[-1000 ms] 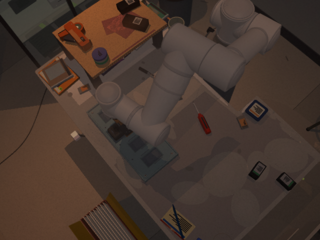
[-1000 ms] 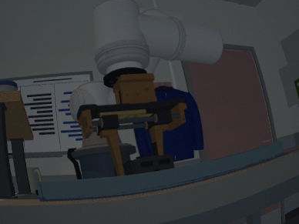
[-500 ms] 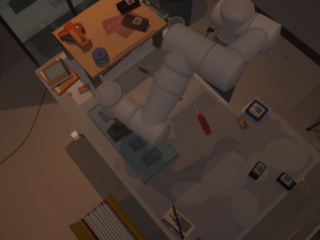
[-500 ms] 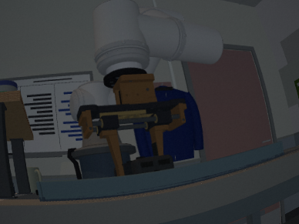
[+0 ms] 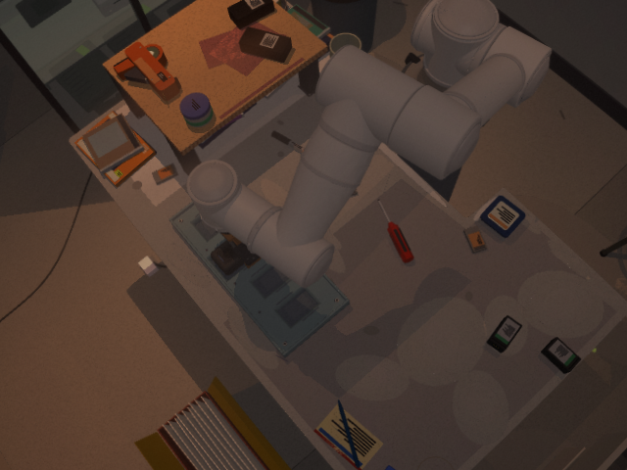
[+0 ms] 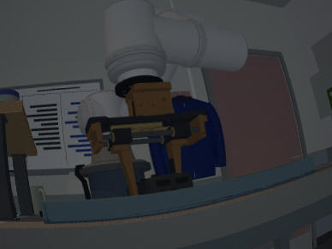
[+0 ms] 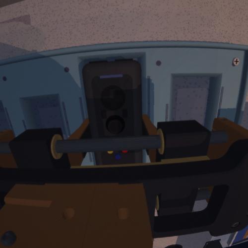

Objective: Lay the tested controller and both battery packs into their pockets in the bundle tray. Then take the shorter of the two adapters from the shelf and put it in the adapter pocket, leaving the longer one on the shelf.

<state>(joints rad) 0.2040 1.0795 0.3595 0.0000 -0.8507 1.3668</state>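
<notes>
The dark controller point(image 7: 112, 109) lies lengthwise in the long middle pocket of the blue-grey bundle tray point(image 5: 261, 281), with its coloured buttons toward the wrist; in the second side camera it shows as a dark block point(image 6: 167, 182) just above the tray's rim. Empty square pockets point(image 7: 194, 95) flank it. Two battery packs point(image 5: 504, 334) point(image 5: 560, 354) lie apart at the far right of the table. Two dark adapters point(image 5: 265, 44) point(image 5: 249, 11) rest on the raised cork shelf. My gripper point(image 7: 112, 142) point(image 6: 149, 189) point(image 5: 230, 255) straddles the controller low over the tray and still grips it.
The raised cork shelf point(image 5: 212, 66) also holds an orange tool and a purple roll. A red screwdriver point(image 5: 397, 238) lies mid-table, with a blue card point(image 5: 502, 216) and a small orange tile point(image 5: 475, 239) beyond it. A binder point(image 5: 212, 435) stands below the table.
</notes>
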